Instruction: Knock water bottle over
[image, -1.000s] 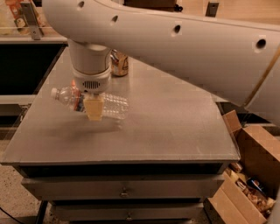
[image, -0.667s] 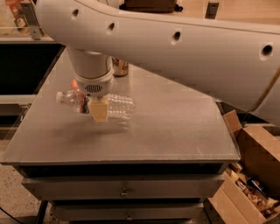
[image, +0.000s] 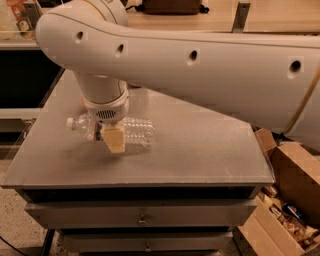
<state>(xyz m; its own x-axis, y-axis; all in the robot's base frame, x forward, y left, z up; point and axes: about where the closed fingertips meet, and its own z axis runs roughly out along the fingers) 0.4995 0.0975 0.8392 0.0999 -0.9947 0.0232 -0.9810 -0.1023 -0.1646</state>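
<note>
The water bottle (image: 134, 132) is clear ribbed plastic with a white cap at its left end. It lies on its side on the grey table (image: 200, 150), cap pointing left. My gripper (image: 115, 139) hangs from the big white arm right in front of the bottle's middle and covers part of it, with a cream-coloured fingertip just above the tabletop. The gold can is hidden behind the arm.
An open cardboard box (image: 287, 200) with small items stands on the floor to the right of the table. Drawers (image: 142, 217) run under the tabletop. A shelf with items is at the far left back (image: 20, 20).
The arm has swung nearer the camera and now fills more of the view, hiding the can. The bottle still lies on its side in about the same place.
</note>
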